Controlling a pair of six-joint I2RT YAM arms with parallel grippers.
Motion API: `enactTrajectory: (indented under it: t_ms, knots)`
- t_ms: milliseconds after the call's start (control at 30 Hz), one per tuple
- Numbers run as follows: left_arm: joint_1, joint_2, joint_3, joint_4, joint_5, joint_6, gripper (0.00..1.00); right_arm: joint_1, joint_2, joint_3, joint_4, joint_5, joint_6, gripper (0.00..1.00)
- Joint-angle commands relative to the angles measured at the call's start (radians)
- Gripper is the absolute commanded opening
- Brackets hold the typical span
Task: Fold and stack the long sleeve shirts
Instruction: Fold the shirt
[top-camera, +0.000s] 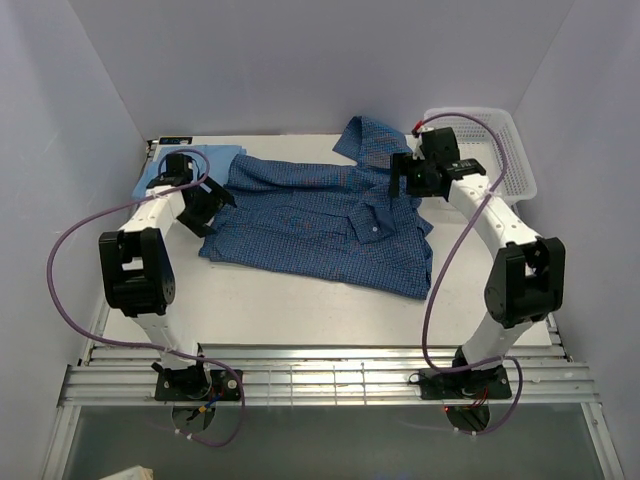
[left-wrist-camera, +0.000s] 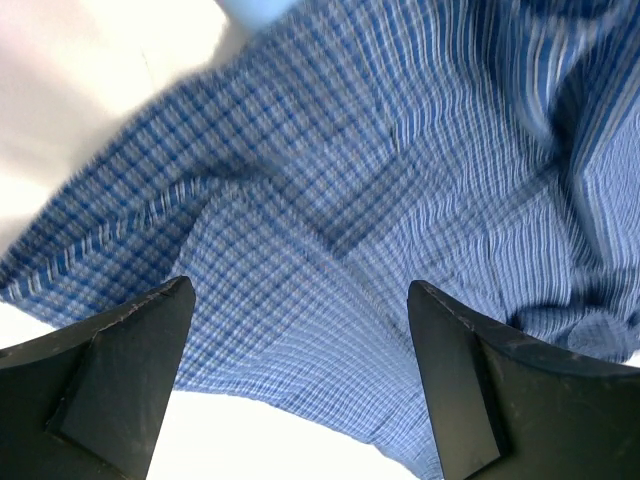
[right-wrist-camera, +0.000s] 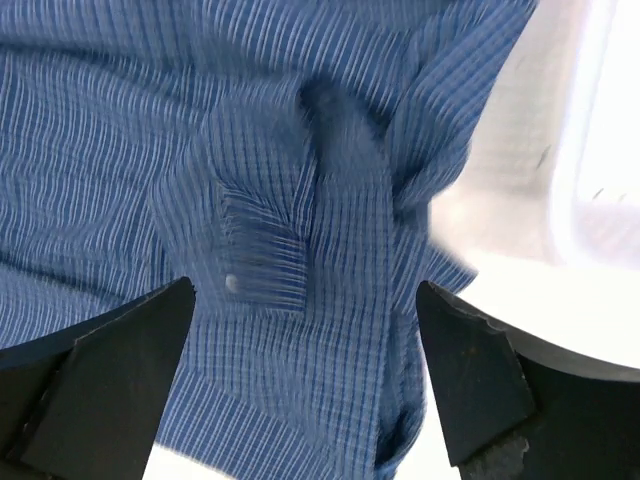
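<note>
1. The dark blue checked shirt (top-camera: 320, 225) lay spread across the middle of the worktop (top-camera: 300, 310), rumpled rather than flat, reaching from near the left edge toward the right edge.
2. One part of it, seemingly a sleeve (top-camera: 365, 140), ran up toward the far edge, just beside the basket.
3. The plain light blue shirt (top-camera: 190, 160) sat in the far left corner, its near side covered by the checked shirt and by the left arm.
4. In the left wrist view, only a blurred pale blue sliver (left-wrist-camera: 255, 8) of it showed at the top edge.
5. A white plastic mesh basket (top-camera: 500, 150) stood in the far right corner, apart from the light blue shirt.
6. The left gripper (top-camera: 212, 208) hung over the left end of the checked shirt with its jaws spread wide and nothing between them.
7. Its wrist camera showed folded checked cloth (left-wrist-camera: 330, 230) below the open gripper (left-wrist-camera: 300, 385).
8. The right gripper (top-camera: 403, 178) was over the shirt's far right part, close to the basket, jaws likewise apart and holding nothing.
9. The right wrist view showed the gripper (right-wrist-camera: 300, 385) above a folded band of cloth bearing a small pale button (right-wrist-camera: 232, 283).
10. The right gripper's fingertips did not touch the cloth; I could not tell whether the left gripper's did.
</note>
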Motion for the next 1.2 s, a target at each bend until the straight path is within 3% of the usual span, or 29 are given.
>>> enactTrajectory:
  t_ms: [0, 33, 167, 300, 433, 667, 933, 1167]
  knots:
    - [-0.031, -0.107, -0.074, 0.047, 0.034, 0.008, 0.98, 0.048, -0.151, -0.133, -0.036, -0.044, 0.014, 0.97]
    - [-0.038, -0.109, -0.084, 0.053, 0.034, 0.008, 0.98, 0.056, -0.228, -0.189, -0.027, -0.070, 0.046, 0.90]
    - [-0.054, -0.092, -0.129, 0.065, 0.007, 0.016, 0.98, 0.106, -0.403, -0.509, 0.061, -0.226, 0.115, 0.90]
    - [-0.054, -0.070, -0.166, 0.097, -0.036, 0.028, 0.98, 0.145, -0.453, -0.652, 0.150, -0.308, 0.152, 0.90]
    - [-0.054, -0.026, -0.186, 0.105, -0.105, 0.043, 0.98, 0.150, -0.366, -0.679, 0.160, -0.287, 0.152, 0.90]
    - [-0.054, -0.035, -0.298, 0.096, -0.090, 0.050, 0.98, 0.139, -0.258, -0.711, 0.065, -0.084, 0.180, 0.90]
    - [-0.054, -0.116, -0.433, -0.059, -0.124, 0.085, 0.98, 0.091, -0.379, -0.898, -0.013, -0.075, 0.238, 0.90]
    - [-0.054, -0.239, -0.531, -0.174, -0.067, 0.097, 0.98, 0.005, -0.467, -0.970, -0.077, -0.046, 0.240, 0.90]
